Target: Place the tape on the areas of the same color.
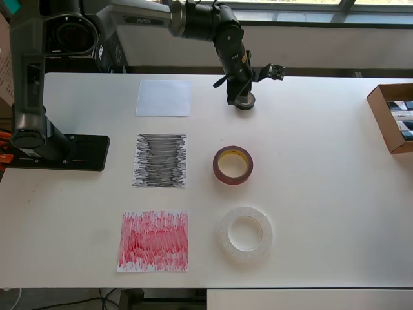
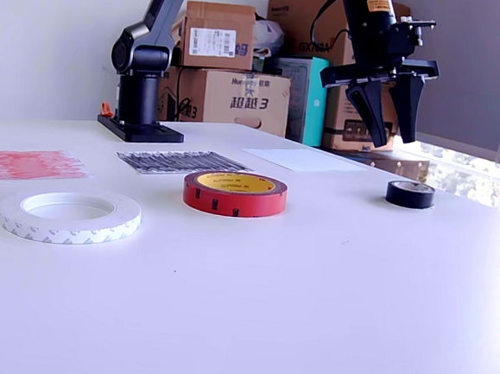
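Note:
The small black tape roll (image 2: 410,193) lies on the white table, apart from all sheets. In the overhead view it (image 1: 248,103) is partly hidden under the arm. My gripper (image 2: 392,143) is open and empty, and hangs above the roll without touching it; it also shows in the overhead view (image 1: 237,97). The dark red roll (image 1: 233,165) (image 2: 235,194) lies beside the black-scribbled sheet (image 1: 161,160) (image 2: 183,161). The translucent white roll (image 1: 244,234) (image 2: 68,214) lies beside the red-scribbled sheet (image 1: 153,240) (image 2: 26,164). The plain white sheet (image 1: 162,97) (image 2: 304,159) is bare.
The arm's black base (image 1: 58,152) (image 2: 142,101) is clamped at the overhead view's left table edge. An open cardboard box (image 1: 392,116) sits at the overhead view's right edge. Stacked cardboard boxes (image 2: 223,90) stand behind the table in the exterior view.

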### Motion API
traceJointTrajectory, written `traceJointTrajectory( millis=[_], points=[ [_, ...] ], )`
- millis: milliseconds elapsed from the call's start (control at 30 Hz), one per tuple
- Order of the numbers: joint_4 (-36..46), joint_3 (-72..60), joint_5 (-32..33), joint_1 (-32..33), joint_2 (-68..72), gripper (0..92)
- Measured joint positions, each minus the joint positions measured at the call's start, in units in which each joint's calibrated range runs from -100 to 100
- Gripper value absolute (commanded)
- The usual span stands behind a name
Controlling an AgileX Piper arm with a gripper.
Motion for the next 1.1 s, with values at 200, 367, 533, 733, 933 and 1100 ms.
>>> traceJointTrajectory(
  millis=[200, 367, 533, 733, 933, 1100],
  points=[
    [-0.12, 0.00, -0.53, -0.17, 3.36, 46.0],
    [-1.76, 0.00, -2.19, -0.70, 4.66, 45.9],
    [-3.94, 0.00, -3.54, -0.70, 4.66, 45.9],
    [-4.07, 0.00, -5.05, -0.70, 5.74, 45.9],
    [-5.17, 0.00, -5.24, -0.49, 5.74, 45.9],
    [-5.17, 0.00, -5.24, 0.18, 5.74, 45.9]
  ],
)
